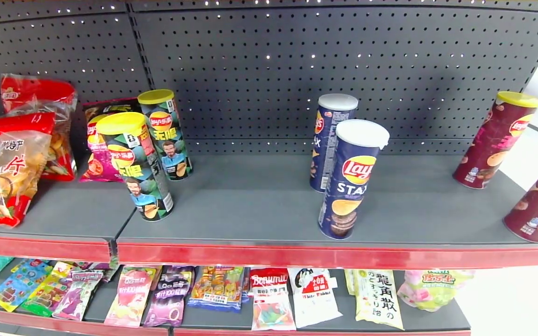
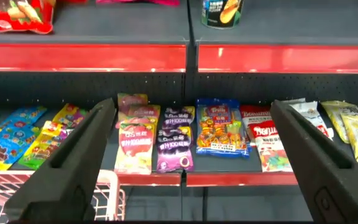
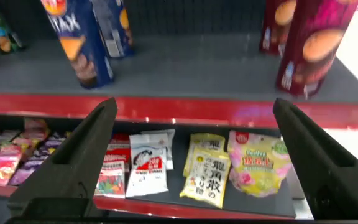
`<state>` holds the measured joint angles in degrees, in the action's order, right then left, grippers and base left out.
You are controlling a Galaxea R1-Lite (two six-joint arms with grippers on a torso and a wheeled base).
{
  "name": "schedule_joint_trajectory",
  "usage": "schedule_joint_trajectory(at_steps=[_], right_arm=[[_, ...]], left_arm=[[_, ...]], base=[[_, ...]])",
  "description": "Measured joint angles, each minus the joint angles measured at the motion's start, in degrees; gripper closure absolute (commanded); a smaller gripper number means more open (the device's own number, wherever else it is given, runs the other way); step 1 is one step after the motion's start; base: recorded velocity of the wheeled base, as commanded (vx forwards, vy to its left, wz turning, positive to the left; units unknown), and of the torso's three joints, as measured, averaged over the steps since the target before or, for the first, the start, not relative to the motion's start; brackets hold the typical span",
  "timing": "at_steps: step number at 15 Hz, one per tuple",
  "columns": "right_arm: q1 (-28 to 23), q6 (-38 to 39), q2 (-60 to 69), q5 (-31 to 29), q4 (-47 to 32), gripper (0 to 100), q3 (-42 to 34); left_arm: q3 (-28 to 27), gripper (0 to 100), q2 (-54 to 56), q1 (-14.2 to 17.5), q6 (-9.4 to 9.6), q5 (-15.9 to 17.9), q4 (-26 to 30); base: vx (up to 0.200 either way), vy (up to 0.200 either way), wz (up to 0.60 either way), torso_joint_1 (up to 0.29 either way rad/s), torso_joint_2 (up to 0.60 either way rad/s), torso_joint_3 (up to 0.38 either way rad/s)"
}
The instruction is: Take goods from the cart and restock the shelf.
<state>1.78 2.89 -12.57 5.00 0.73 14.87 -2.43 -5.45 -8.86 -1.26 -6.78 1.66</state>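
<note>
The upper shelf board point(image 1: 269, 196) carries potato-chip cans: two dark ones with yellow lids point(image 1: 136, 165) at the left, two blue ones with white lids point(image 1: 350, 179) in the middle, and two maroon ones point(image 1: 495, 140) at the right. My left gripper point(image 2: 192, 109) is open and holds nothing. It faces the lower shelf's candy bags point(image 2: 176, 146). A corner of the wire cart point(image 2: 107, 180) shows beside its finger. My right gripper point(image 3: 194, 104) is also open and holds nothing. It is in front of the lower shelf, below the blue can point(image 3: 82, 40) and the maroon can point(image 3: 309, 46).
Red snack bags point(image 1: 7, 172) lean at the upper shelf's left end. Red shelf lips point(image 1: 334, 255) run along the front edges. Bare board lies between the can groups. Candy bags point(image 1: 217, 287) lie flat along the lower shelf, among them a yellow bag point(image 3: 209, 171).
</note>
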Motion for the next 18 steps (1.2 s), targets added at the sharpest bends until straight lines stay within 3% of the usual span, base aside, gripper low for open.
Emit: schedule_joint_trajectory(at_steps=[4, 9, 12, 18], right_arm=[[2.4, -4.0, -27.0, 0.4, 1.8, 0, 11.7], [10.8, -6.3, -54.1, -0.9, 11.7, 0, 17.3], [13.3, -8.4, -63.7, -4.0, 15.8, 0, 18.9], [16.5, -8.1, -72.7, -8.1, 16.2, 0, 23.9]], left_arm=[[0.3, 0, 0.0, 0.0, 0.35, 0.0, 0.0], [0.3, 0, -0.1, 0.0, 0.3, 0.3, 0.0], [0.3, 0, -0.1, 0.0, 0.3, 0.2, 0.1], [0.3, 0, -0.1, 0.0, 0.39, 0.0, 0.0]], base=[[0.0, 0.0, 0.0, 0.0, 0.0, 0.0], [0.0, 0.0, 0.0, 0.0, 0.0, 0.0], [0.0, 0.0, 0.0, 0.0, 0.0, 0.0], [0.0, 0.0, 0.0, 0.0, 0.0, 0.0]])
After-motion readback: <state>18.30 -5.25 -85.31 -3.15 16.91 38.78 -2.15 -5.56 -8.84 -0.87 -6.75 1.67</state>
